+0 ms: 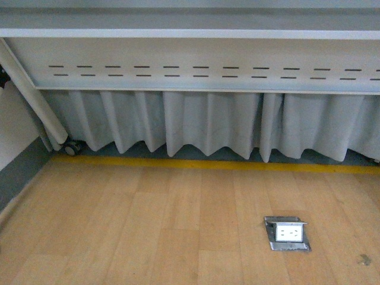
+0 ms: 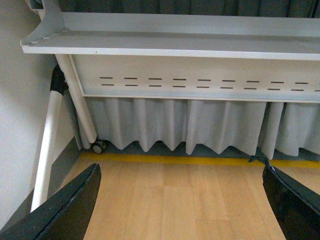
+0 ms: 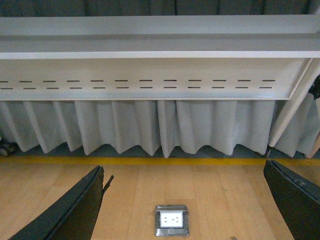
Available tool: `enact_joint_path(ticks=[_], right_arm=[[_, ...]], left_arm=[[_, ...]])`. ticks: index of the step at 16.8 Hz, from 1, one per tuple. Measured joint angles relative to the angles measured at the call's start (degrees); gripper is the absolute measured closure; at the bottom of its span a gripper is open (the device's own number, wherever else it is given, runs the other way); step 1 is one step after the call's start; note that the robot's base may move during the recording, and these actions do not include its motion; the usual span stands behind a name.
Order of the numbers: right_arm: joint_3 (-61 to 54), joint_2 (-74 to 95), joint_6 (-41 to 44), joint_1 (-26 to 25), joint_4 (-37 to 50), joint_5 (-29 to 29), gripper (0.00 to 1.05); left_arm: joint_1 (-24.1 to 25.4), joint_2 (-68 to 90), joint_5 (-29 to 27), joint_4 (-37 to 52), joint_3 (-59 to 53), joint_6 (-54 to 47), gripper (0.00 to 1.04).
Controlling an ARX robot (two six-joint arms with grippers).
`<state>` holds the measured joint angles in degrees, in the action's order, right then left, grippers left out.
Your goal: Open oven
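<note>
Below, wooden floor (image 1: 148, 231), pleated curtain (image 1: 196, 127).

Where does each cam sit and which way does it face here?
Front view: on the robot's body, angled down at the wood floor, floor outlet and the table's skirt curtain; no arm in view.
Left wrist view: on the left arm, facing the table frame and caster wheel; left end effector fingers open.
Right wrist view: on the right arm, facing the same table; right end effector open, outlet between the fingers.
Shared: yellow floor line; front and right wrist both show the outlet. No oven visible.
</note>
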<state>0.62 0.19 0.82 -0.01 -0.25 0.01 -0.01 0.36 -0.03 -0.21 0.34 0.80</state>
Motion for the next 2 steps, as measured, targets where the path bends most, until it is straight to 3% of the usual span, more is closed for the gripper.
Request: enact_joint_path(ticks=[2], right_arm=[[0.00, 0.00, 0.00, 0.00, 0.00, 0.00, 0.06]], left_arm=[[0.00, 0.00, 0.00, 0.00, 0.00, 0.00, 0.07]])
